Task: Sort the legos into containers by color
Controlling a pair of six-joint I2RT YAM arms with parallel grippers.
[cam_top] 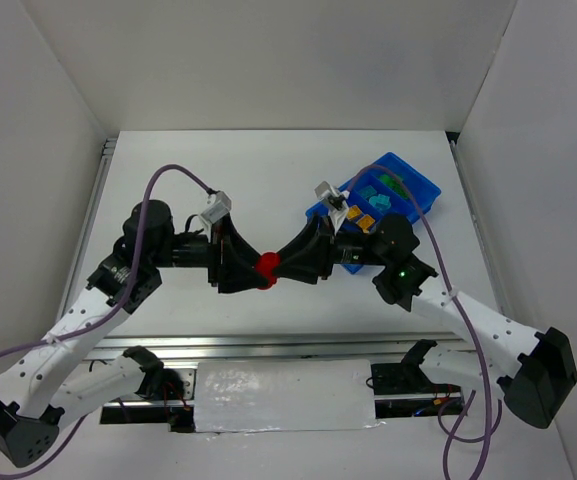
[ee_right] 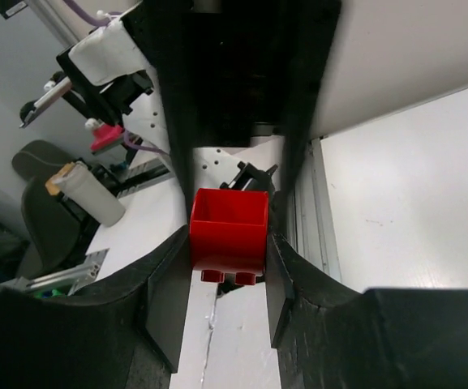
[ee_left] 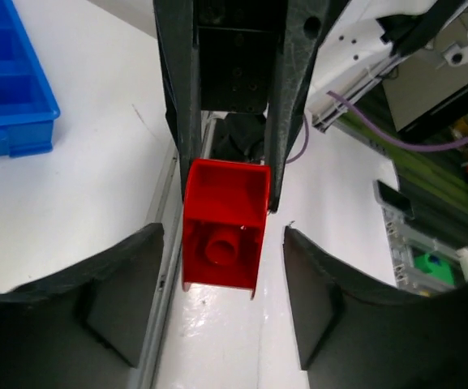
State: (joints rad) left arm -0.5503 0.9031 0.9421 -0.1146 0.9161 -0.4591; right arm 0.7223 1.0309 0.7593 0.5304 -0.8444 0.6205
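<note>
Passing a red brick between the two claws

Both arms meet over the middle of the white worktop (cam_top: 268, 170), somewhat toward its near edge, with one small red plastic toy brick (cam_top: 266, 267) between them. The right claw (ee_right: 229, 258) is clamped on two opposite walls of this brick. The left claw (ee_left: 223, 243) stands apart around the same brick, with a gap on each side, so it carries nothing. I judge this to be a handover. The bright blue rectangular plastic tray (cam_top: 423, 188) lies toward the far right corner, on the right arm's side, so that arm reaches it more easily. Small teal bricks (cam_top: 373, 190) and yellow bricks (cam_top: 363, 220) lie in its compartments. The red brick needs its own compartment.
</note>
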